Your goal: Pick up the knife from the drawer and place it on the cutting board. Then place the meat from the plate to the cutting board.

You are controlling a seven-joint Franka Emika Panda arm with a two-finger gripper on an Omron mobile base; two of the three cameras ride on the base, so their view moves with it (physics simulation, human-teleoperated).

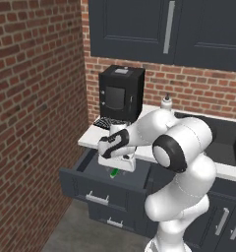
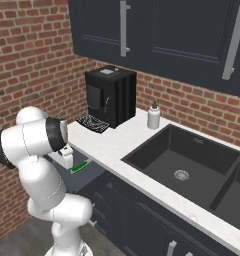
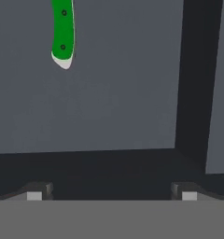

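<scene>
Dark fingers (image 3: 34,192) stand wide apart and empty over the grey floor of the open drawer (image 1: 85,189); the green-handled knife (image 3: 63,32) lies on that floor ahead of them, nearer one finger, untouched; a black coffee machine (image 1: 121,92) stands on the table beyond.

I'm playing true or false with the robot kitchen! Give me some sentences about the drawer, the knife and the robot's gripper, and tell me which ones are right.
1. The drawer is pulled open. True.
2. The gripper is squeezing the knife. False: its jaws stand open and empty, and the knife lies apart from them on the drawer floor.
3. The knife's handle is green. True.
4. The coffee machine is white. False: it is black.
5. A soap bottle stands on the counter between the coffee machine and the sink. True.
</scene>
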